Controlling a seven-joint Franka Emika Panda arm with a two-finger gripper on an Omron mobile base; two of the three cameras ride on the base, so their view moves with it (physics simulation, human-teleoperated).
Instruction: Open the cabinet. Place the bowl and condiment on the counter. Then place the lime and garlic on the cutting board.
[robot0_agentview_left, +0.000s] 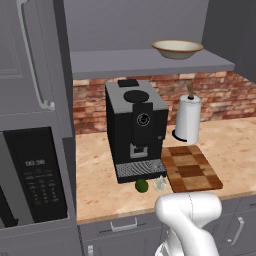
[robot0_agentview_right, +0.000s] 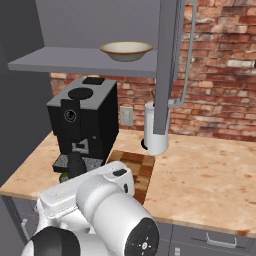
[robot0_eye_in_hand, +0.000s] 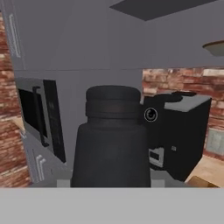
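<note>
One item in the fingers: the black condiment (robot0_eye_in_hand: 111, 140), gripped partway closed, low by the coffee machine (robot0_agentview_left: 134, 127). Set it upright on bare table (robot0_agentview_left: 97, 192), left of lime (robot0_agentview_left: 141, 185), garlic (robot0_agentview_left: 159, 184) and cutting board (robot0_agentview_left: 191, 168); bowl (robot0_agentview_left: 177, 48) waits on the cabinet shelf (robot0_agentview_left: 150, 62).

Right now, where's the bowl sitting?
The bowl is on the open cabinet's shelf, toward its right end in the left base view, above the paper-towel roll and right of the coffee machine.

glossy white arm (robot0_agentview_right: 107, 207), dark joints
</note>
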